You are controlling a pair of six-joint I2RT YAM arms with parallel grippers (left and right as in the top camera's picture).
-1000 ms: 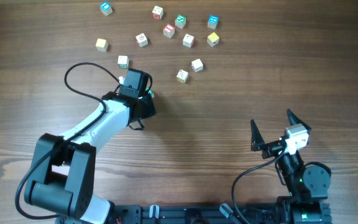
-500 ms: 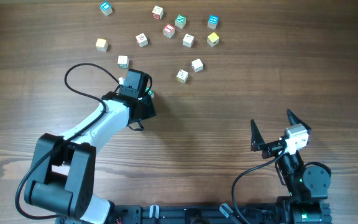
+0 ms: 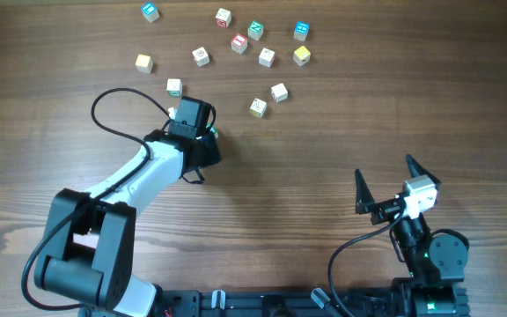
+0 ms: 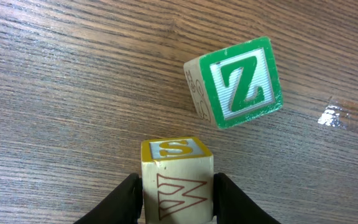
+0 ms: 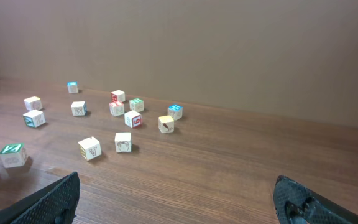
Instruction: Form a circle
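Observation:
My left gripper is shut on a cream letter cube with a yellow S on its top face and a red W on its side; a black finger presses each flank. Just beyond and to the right of it, apart from it, a green-faced Z cube lies on the wood. From overhead the left gripper covers the held cube, and only a green sliver shows beside it. My right gripper stands open and holds nothing, far at the right front. No circle of cubes shows in any view.
Several letter cubes lie loosely scattered across the far side of the table, among them a blue one, a red one and a yellow one. The green-faced Z cube sits nearest the left gripper.

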